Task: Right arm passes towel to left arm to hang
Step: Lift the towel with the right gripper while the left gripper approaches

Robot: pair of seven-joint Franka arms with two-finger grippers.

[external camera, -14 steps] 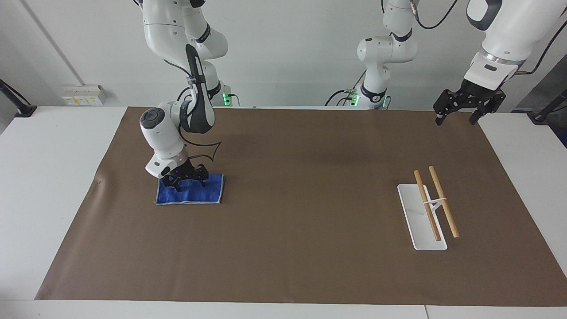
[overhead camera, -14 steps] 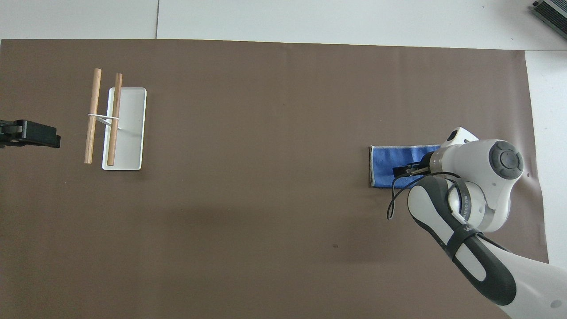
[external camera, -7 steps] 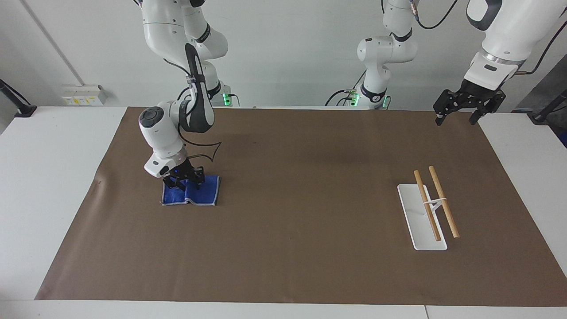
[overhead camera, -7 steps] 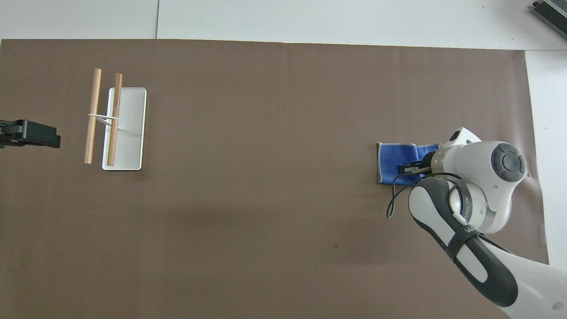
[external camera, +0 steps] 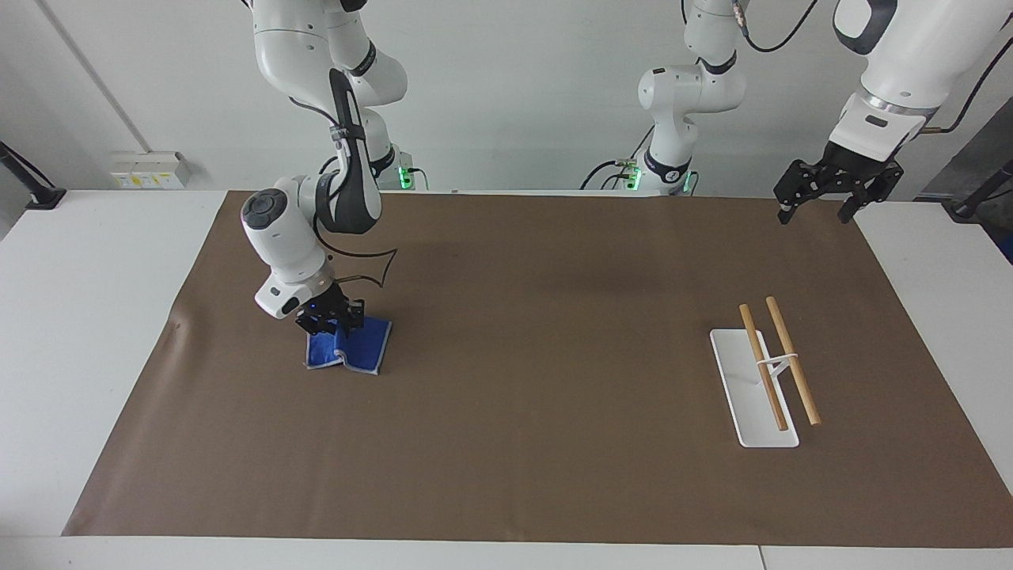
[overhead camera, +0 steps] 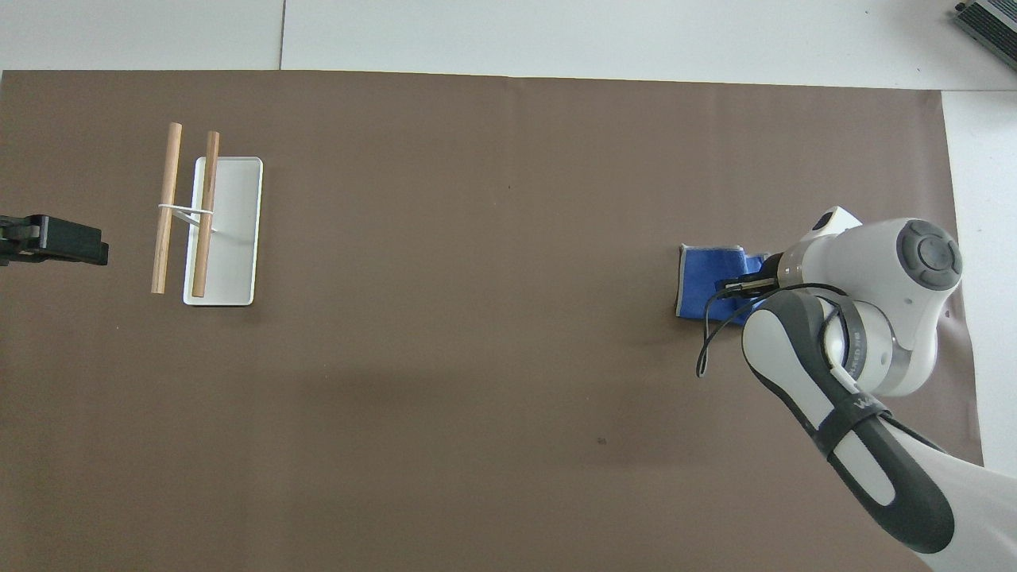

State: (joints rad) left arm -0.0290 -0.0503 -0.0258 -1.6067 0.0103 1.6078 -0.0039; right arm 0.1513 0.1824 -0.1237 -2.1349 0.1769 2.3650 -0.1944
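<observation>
Facing view, we are seeing the right gripper (external camera: 332,318) pinching its fingers on the bunched blue towel (external camera: 354,348), whose lower edge is touching the brown mat (external camera: 522,340) on the counter, while the left gripper (external camera: 819,207) is hanging with fingers spread, holding nothing, over the mat's corner.

Both machines are glossy white, rounded, jointed robot arms, the right arm (external camera: 293,237) and its twin, the left arm (external camera: 894,71). Each has dark grey bands at the joints, a silver ring at the wrist and a black skeletal two-finger hand: the right hand (external camera: 331,318) and the left hand (external camera: 827,188). A thin black cable loops loose beside the right arm's forearm, which carries a long dark grey panel with pale lettering (overhead camera: 854,401). A round grey cap (overhead camera: 928,251) covers its wrist joint. Green lights glow at both bases.
</observation>
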